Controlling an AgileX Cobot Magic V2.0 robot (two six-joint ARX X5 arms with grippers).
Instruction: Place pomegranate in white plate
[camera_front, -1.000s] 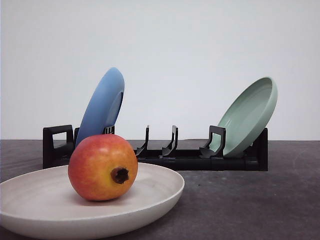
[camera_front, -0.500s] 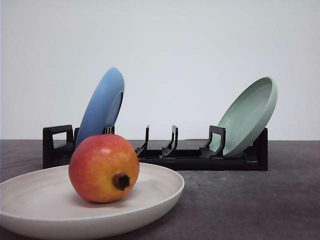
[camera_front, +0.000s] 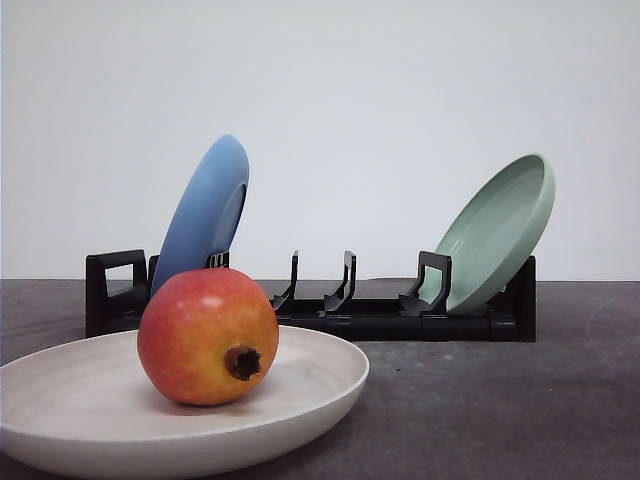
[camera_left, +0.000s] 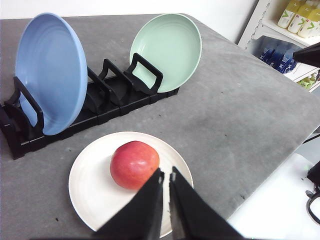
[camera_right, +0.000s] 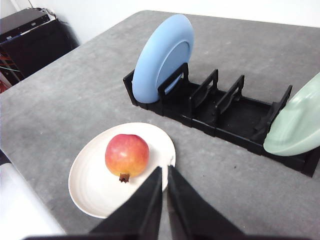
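pomegranate (camera_front: 207, 336): resting inside white plate (camera_front: 320, 385), left of centre in front view, calyx facing the camera, no gripper touching.
task: looks done; nothing left except maybe parking the arms.
left gripper (camera_left: 166, 176): raised above plate's near edge, jaws closed, empty.
right gripper (camera_right: 164, 171): raised beside plate rim, jaws closed, empty.
rack (camera_front: 350, 310): behind plate, blue plate (camera_front: 205, 212) and green plate (camera_front: 500, 230) leaning in it.

The pomegranate (camera_front: 207, 336), round and glossy red with orange-yellow patches, rests on its side inside the white plate (camera_front: 310, 400), its small dark calyx pointing low toward the front camera, while the shallow cream plate lies flat on the grey worktop (camera_front: 500, 400).
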